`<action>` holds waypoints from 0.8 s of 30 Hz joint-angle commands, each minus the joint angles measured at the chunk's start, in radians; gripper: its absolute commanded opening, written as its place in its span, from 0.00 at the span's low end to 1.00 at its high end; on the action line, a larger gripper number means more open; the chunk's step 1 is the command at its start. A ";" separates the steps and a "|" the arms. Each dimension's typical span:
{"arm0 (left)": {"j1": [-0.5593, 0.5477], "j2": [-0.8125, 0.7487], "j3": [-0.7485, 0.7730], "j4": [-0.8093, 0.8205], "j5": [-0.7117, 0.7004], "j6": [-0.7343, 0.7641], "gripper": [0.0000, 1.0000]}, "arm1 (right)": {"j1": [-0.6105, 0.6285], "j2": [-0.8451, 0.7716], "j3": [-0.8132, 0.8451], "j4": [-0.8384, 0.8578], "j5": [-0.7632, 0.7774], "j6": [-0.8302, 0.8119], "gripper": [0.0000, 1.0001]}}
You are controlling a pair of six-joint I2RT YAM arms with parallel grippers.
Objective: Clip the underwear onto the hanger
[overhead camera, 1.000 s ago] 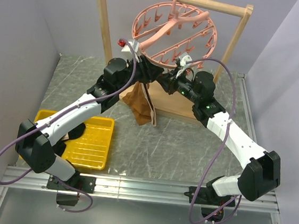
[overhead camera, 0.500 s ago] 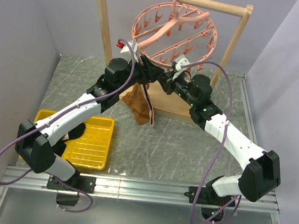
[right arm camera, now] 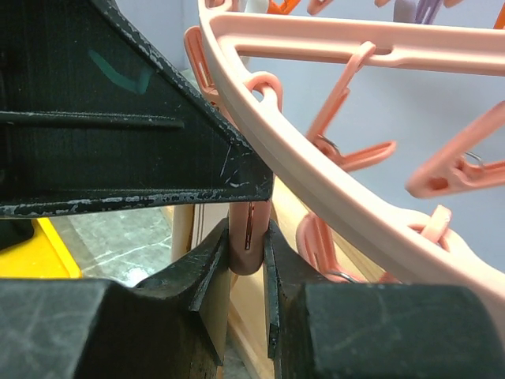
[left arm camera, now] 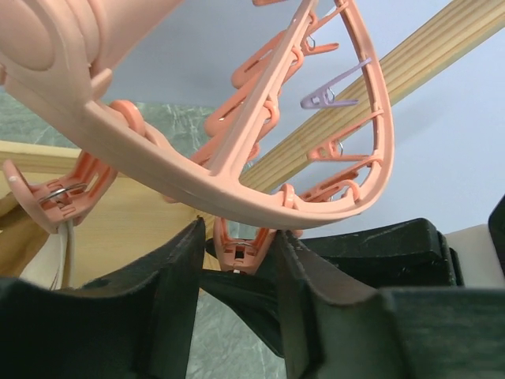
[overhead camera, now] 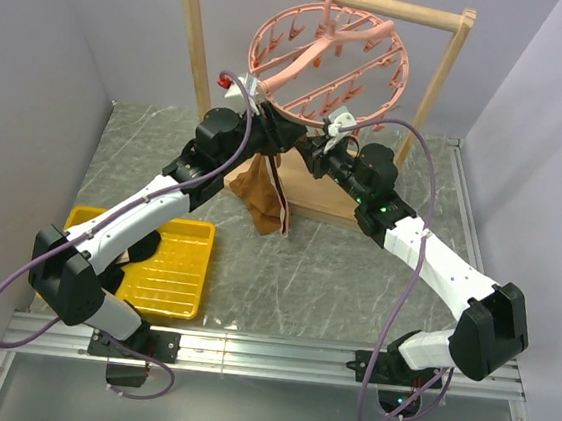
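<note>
The salmon-pink ring hanger (overhead camera: pixel 326 65) hangs by its hook from the wooden rack. Below its lower left rim the brown underwear (overhead camera: pixel 262 197) dangles over the table. In the left wrist view a pale strip of waistband (left arm camera: pixel 51 260) hangs under a clip at the far left. My left gripper (overhead camera: pixel 271 139) is up at the ring's lower rim (left arm camera: pixel 237 181). Its fingers stand open around a dangling clip (left arm camera: pixel 239 249), with a thin gap on the left side. My right gripper (overhead camera: pixel 307 151) meets it from the right and is shut on a pink clip (right arm camera: pixel 248 245) under the ring (right arm camera: pixel 316 158).
The wooden frame rack (overhead camera: pixel 187 50) stands at the back on a flat wooden base (overhead camera: pixel 332 201). A yellow tray (overhead camera: pixel 170 264) lies at the near left with a dark garment (overhead camera: pixel 144 251) at its edge. Grey walls close in both sides.
My right gripper has turned a little, staying close to the ring's lower rim. The left arm and the hanging underwear have hardly moved.
</note>
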 commanded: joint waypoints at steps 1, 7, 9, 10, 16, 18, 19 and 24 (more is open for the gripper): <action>0.013 -0.005 0.036 0.071 -0.018 -0.026 0.42 | 0.026 -0.030 -0.012 -0.005 -0.027 -0.027 0.00; 0.025 0.001 0.039 0.065 0.007 -0.030 0.00 | 0.029 -0.034 -0.013 -0.029 -0.044 -0.030 0.07; 0.028 0.004 0.036 0.062 0.021 -0.035 0.00 | 0.028 -0.047 -0.022 -0.031 -0.038 -0.034 0.26; 0.033 0.001 0.032 0.060 0.025 -0.035 0.00 | 0.028 -0.050 -0.030 -0.036 -0.034 -0.036 0.39; 0.036 0.003 0.030 0.067 0.039 -0.021 0.00 | -0.006 -0.109 -0.061 -0.111 -0.067 -0.002 0.64; 0.036 0.004 0.029 0.068 0.044 -0.019 0.00 | -0.027 -0.149 -0.082 -0.138 -0.125 0.028 0.65; 0.036 0.004 0.030 0.067 0.047 -0.018 0.00 | -0.044 -0.160 -0.097 -0.152 -0.143 0.044 0.68; 0.036 0.011 0.041 0.060 0.041 -0.021 0.00 | -0.047 -0.243 -0.211 -0.192 -0.194 0.136 0.71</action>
